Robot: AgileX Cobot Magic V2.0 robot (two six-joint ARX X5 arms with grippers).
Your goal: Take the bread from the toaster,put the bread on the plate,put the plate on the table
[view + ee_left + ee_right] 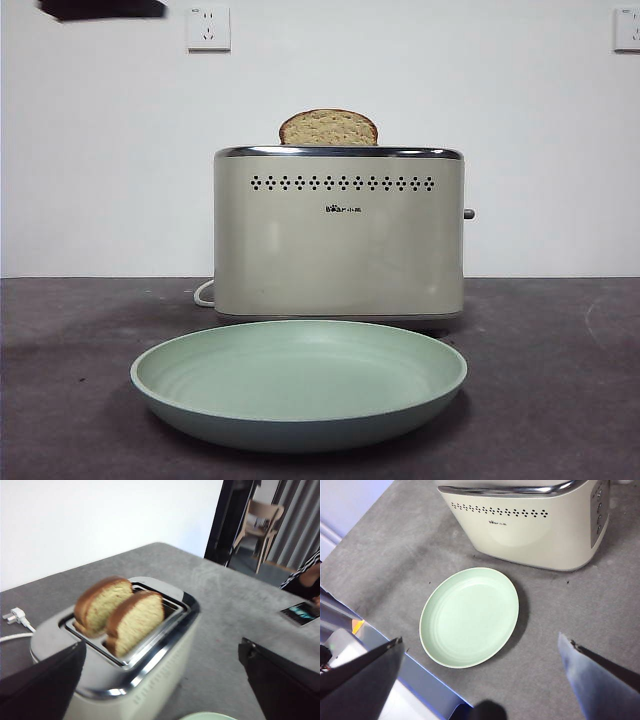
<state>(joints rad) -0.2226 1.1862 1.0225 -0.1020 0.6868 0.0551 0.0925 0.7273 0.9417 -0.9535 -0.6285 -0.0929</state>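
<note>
The cream toaster [338, 235] stands mid-table [560, 380]. One domed bread top [328, 128] shows above its rim. In the left wrist view the toaster [150, 675] holds two like slices: the bread [136, 622] in the slot nearer the plate, a second slice [101, 604] behind. My left gripper [160, 680] is open and empty, above and short of the toaster. The mint-green plate [300, 385] lies empty in front of the toaster. My right gripper [480, 675] is open and empty, high above the plate [470, 616], with the toaster [520, 527] beyond it.
A white plug and cable [15, 616] lie behind the toaster. A phone [300, 613] lies on the table's far side, near a person's arm [310, 572]. The table's front edge [415, 667] runs close to the plate. An arm's black tip [100, 8] shows top left.
</note>
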